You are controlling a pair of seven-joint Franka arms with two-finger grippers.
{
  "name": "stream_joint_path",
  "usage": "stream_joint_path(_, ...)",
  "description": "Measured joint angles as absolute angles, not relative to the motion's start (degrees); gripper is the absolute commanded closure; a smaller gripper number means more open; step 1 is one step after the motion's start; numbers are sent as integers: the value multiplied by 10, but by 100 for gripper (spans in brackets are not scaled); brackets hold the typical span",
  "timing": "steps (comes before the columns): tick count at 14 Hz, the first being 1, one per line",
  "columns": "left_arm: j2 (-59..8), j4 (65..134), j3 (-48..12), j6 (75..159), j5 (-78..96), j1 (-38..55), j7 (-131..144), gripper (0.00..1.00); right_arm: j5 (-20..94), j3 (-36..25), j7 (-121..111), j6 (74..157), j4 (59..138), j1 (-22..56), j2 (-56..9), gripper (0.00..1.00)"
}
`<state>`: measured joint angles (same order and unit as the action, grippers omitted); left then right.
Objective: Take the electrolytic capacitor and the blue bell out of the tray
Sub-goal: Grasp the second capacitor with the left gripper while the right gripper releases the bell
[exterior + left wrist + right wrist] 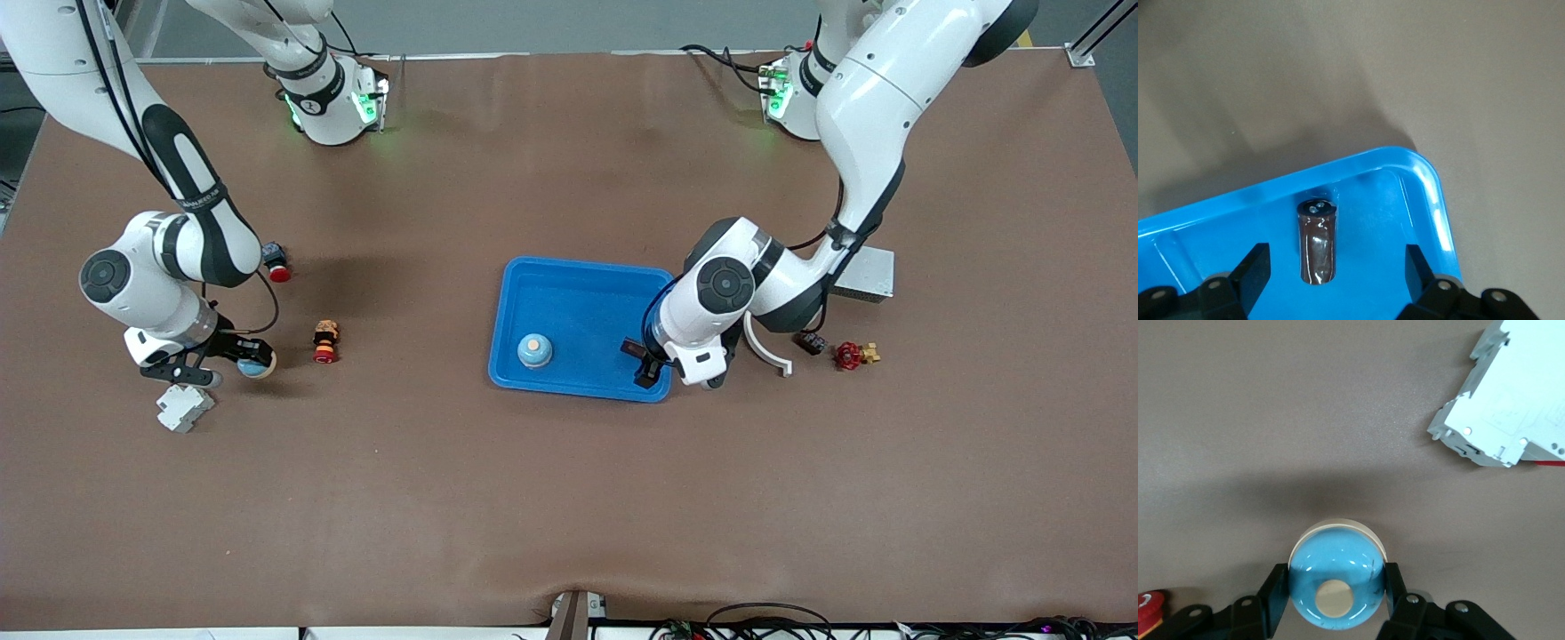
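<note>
A blue tray (578,284) sits mid-table. A dark brown capacitor (1318,243) lies in its corner toward the left arm's end; it also shows in the front view (631,348). My left gripper (1337,270) is open just over it, a finger on either side with a gap, not touching; it hangs over that tray corner (644,363). A blue bell (534,350) stands in the tray. My right gripper (1335,592) is shut on a second blue bell (1337,583) with a cream base, low over the table at the right arm's end (256,363).
A white rail module (184,407) lies beside the right gripper, nearer the camera, also in the right wrist view (1511,407). A red button (277,265) and an orange-red part (325,341) are nearby. A white curved piece (766,348), red valve (851,355) and grey box (864,274) lie by the left arm.
</note>
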<state>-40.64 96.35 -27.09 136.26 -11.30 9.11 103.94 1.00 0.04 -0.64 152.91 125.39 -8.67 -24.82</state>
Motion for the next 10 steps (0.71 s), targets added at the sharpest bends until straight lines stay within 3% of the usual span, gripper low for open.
stream_joint_path(8, -428, 963, -266, 1398, -126, 92, 1039, 12, 10, 5, -7, 1544, 1254, -95, -258, 0)
stream_joint_path(10, -434, 963, -264, 1414, -126, 93, 1039, 11, 10, 12, -1, 1515, 1243, -85, -249, 0)
